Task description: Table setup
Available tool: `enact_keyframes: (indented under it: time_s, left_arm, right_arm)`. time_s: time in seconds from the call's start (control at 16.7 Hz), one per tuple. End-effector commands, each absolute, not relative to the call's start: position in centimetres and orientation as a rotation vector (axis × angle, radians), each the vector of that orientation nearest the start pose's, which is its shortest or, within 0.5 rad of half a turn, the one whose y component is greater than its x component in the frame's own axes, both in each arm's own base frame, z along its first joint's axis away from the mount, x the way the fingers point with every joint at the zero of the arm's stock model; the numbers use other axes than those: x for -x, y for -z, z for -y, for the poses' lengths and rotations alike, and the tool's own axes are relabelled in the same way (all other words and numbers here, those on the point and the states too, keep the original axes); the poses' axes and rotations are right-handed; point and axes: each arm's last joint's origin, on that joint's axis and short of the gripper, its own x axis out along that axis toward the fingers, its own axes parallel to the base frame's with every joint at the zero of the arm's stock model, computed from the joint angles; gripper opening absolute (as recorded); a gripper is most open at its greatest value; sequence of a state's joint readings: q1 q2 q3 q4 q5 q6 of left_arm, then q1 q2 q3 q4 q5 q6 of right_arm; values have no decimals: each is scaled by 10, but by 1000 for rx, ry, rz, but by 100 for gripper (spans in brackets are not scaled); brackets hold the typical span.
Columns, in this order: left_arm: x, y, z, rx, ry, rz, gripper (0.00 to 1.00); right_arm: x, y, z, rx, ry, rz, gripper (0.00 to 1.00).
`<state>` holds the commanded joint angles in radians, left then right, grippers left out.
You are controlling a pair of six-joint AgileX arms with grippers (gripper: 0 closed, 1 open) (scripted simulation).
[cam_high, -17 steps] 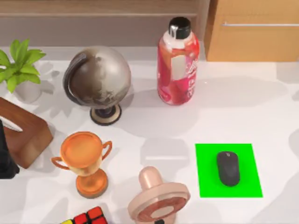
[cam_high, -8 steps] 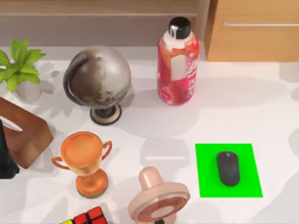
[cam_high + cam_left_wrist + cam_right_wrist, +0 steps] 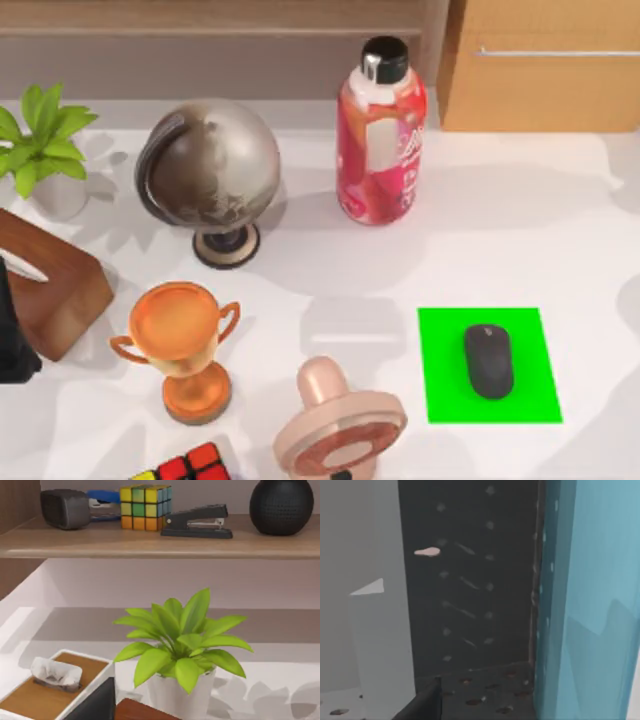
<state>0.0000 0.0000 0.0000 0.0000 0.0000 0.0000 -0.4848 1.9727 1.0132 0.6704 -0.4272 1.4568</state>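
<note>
Nothing on the table is shifting against the frames from a second ago; every object is sitting where it was. Our left arm [image 3: 14, 340] is staying parked at the table's left edge, just beside the wooden tissue box [image 3: 50, 280], and we cannot tell how its fingers stand. The black mouse [image 3: 488, 361] is lying on the green mat [image 3: 445, 385] toward the table's right, well apart from that arm. Between them are standing the orange trophy [image 3: 182, 345] and the pink fan [image 3: 338, 425].
</note>
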Motion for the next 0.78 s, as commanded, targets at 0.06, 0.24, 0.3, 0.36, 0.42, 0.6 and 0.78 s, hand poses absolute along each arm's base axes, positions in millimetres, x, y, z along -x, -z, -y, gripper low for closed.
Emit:
enact_keyframes:
  time_s: [0.06,0.24,0.3,0.36,0.42,0.6,0.78]
  left_arm:
    - [-106,-160,1,0,0,0,100]
    - [-106,-160,1,0,0,0,100]
    - [-106,-160,1,0,0,0,100]
    - [-106,-160,1,0,0,0,100]
    - [-106,-160,1,0,0,0,100]
    - [-106,-160,1,0,0,0,100]
    - [-106,-160,1,0,0,0,100]
  right_arm:
    - [-370,-148,177,-1563,227,-192,100]
    - [-367,-150,177,-1560,223,-189,100]
    - [-363,-152,176,-1557,218,-189,100]
    - [-358,-153,175,-1554,214,-188,100]
    - [-352,-154,175,-1551,209,-188,100]
    - [-332,-156,175,-1547,204,-182,100]
    - [-320,-149,177,-1563,228,-190,100]
